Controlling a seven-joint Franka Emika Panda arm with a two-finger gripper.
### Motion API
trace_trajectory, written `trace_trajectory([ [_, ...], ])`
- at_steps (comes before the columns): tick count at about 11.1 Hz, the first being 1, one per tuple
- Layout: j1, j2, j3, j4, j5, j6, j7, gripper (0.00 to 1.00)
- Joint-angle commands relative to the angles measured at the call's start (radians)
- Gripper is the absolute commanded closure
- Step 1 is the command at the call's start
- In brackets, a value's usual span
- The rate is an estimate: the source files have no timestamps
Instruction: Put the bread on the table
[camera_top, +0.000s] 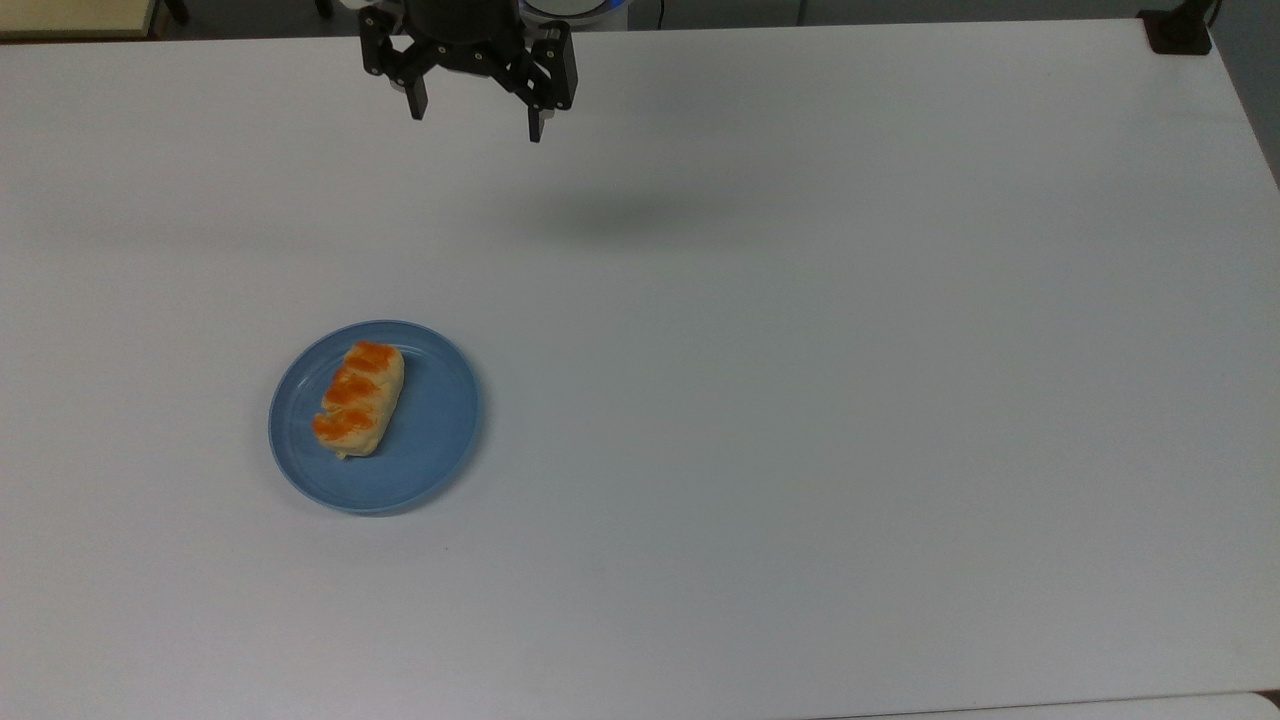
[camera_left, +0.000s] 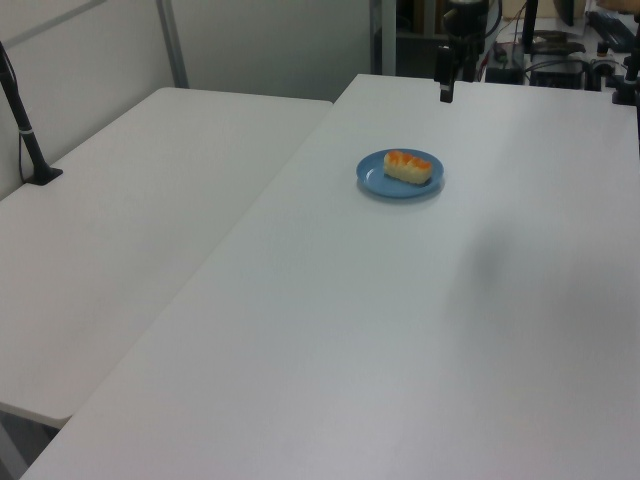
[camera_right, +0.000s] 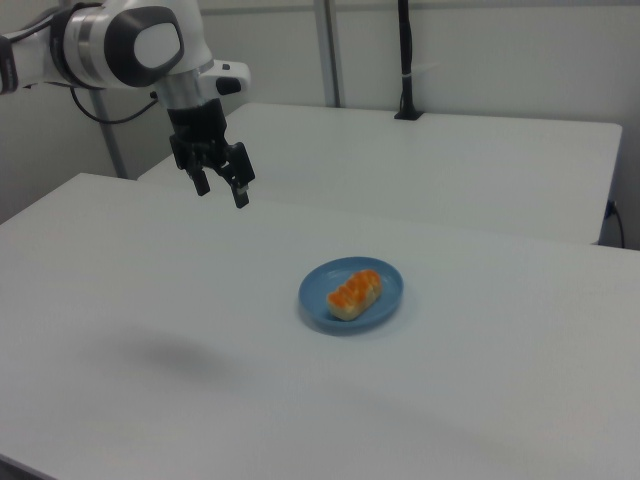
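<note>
The gripper (camera_top: 476, 120) hangs high at the far edge of the top view, its two black fingers (camera_top: 417, 100) spread wide apart with nothing between them. In the right view the gripper (camera_right: 220, 188) hovers well above the table (camera_right: 150, 300), up and toward the right view's left of the plate, with the white arm (camera_right: 130, 45) reaching in from the right view's left edge. And there is the bread (camera_top: 360, 398), lying flat on the blue plate (camera_top: 440, 420), its three orange patches facing up. It sits toward the top view's left side of the plate, well apart from the gripper. The plate rests on the table (camera_top: 800, 400). In the left view, bread (camera_left: 407, 167) and plate (camera_left: 372, 178) lie beyond the table's middle.
</note>
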Motion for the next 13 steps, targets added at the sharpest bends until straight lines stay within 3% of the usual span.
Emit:
trace_trajectory([
  [1,0.009,-0.018,-0.007,-0.02,0.023,-0.042,-0.022,0.0],
  [13,0.011,-0.004,-0.005,-0.018,0.023,-0.042,-0.007,0.0],
])
